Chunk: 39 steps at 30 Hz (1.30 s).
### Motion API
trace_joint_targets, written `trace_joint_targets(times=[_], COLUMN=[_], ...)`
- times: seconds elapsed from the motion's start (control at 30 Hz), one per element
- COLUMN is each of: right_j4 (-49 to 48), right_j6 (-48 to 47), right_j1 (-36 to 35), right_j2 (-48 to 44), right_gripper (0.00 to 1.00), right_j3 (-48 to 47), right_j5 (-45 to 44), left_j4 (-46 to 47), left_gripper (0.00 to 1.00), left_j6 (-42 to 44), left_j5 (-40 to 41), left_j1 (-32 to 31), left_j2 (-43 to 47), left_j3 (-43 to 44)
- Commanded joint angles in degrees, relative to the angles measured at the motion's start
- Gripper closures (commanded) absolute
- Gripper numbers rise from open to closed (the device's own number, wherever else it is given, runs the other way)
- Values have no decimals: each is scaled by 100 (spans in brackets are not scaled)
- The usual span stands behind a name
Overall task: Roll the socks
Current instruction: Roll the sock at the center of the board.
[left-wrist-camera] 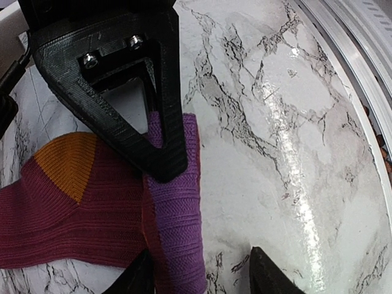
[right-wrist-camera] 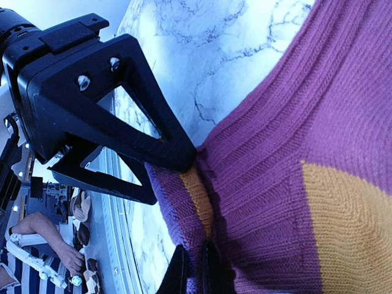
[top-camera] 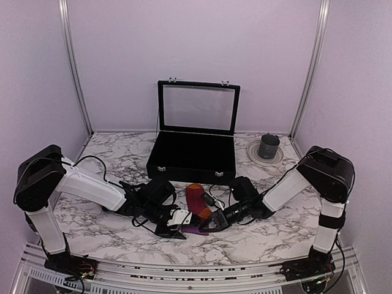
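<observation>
Marble patterns the surface (top-camera: 110, 162), and on it, in the lower middle of the top view, lies the sock (top-camera: 196, 202), a magenta-red knit with an orange patch (left-wrist-camera: 66, 164) and a purple cuff (left-wrist-camera: 179, 239). It stretches from just below the front wall of the black case (top-camera: 191, 164) toward the bottom edge, purple end lowest. The left tool (top-camera: 176, 231) comes in from the left of that view and stands partly open. In its wrist view its two fingertips (left-wrist-camera: 139, 279) sit apart at the bottom of the frame, straddling the purple cuff, which lies flat between them, ungripped. The right tool (top-camera: 208, 224) comes in from the right and is closed to a narrow slit. In its wrist view a raised fold of the sock runs down into that slit at the bottom of the frame, so it has the sock pinched. The two tools are very close, nearly tip to tip over the purple end. The case stands in the centre with its lid upright. Near the upper right of the surface, a dark cup (top-camera: 268, 146) sits on a pale plate (top-camera: 252, 153).
</observation>
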State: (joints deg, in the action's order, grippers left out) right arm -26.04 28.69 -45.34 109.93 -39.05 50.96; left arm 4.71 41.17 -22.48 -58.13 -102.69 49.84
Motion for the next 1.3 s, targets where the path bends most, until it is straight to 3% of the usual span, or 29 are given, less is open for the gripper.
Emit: trace_joint_targets(times=[0.0, 0.17, 0.33, 0.43, 0.57, 0.73, 0.83, 1.07, 1.2, 1.23, 1.27], right_j4=[948, 965, 969, 969, 995, 893, 856, 686, 799, 871, 951], right_j6=[1, -10, -19, -21, -46, -39, -167, -771, -1174, -1285, -1401], right_j1=[14, 15, 10, 8, 8, 8, -12, -74, -124, -215, -374], right_j2=[425, 382, 347, 320, 288, 177, -82, -1533, -2638, -2951, -3264], right_gripper=[98, 99, 99, 99, 99, 96, 84, 65, 59, 55, 33], right_j3=[196, 207, 215, 215, 214, 255, 366, 1011, 1385, 1451, 1510], right_j5=[-428, -429, -437, -433, -431, -445, -672, -1747, -2791, -3120, -3492], left_j4=[-90, 89, 91, 117, 358, -33, -393, -1840, -2362, -2495, -2708], left_gripper=[53, 63, 55, 55, 65, 85, 100, 100, 100, 100, 100], left_j6=[-102, -246, -360, -410, -469, -578, -799, -1467, -1659, -1686, -1698], left_j5=[-220, -186, -204, -226, -244, -373, -504, -1381, -1649, -1673, -1713], left_j1=[-28, -27, -32, -33, -28, -23, 40, 496, 617, 623, 631], left_j2=[-19, -246, -252, -199, -74, -381, -623, -1087, -1329, -1392, -1467], left_j3=[207, 284, 343, 333, 171, 409, 666, 1449, 1747, 1836, 1927])
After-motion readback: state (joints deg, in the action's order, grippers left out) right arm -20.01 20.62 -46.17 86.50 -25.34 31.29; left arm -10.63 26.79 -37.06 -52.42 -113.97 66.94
